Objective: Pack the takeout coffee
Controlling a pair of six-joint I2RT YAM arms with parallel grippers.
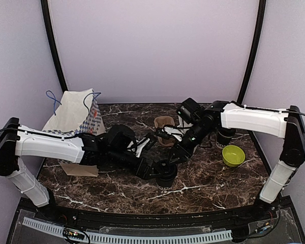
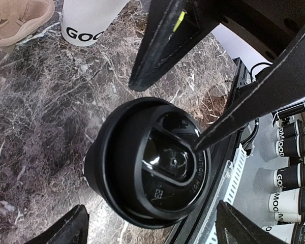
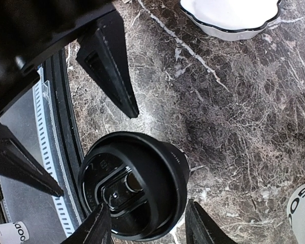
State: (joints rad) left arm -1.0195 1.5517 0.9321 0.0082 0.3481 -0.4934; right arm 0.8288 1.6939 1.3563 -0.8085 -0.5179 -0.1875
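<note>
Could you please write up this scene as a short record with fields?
cup: lidded, upright on the table near its front edge
left gripper: open, fingers clear of the cup
right gripper: fingers flank the lid; grip unclear
second cup: behind the right arm, by the bowl
bag: back left
carrier: back centre

The top external camera sits high behind the arm bases and faces forward and down over the whole dark marble tabletop (image 1: 203,185). Each wrist camera looks steeply down from very close, with its own jaws at the bottom of the frame. All three views share the small black paper cup with a black plastic lid (image 2: 147,162), which sits between the jaw tips. Both wrist views also catch the white lettered paper cup (image 2: 89,23).
</note>
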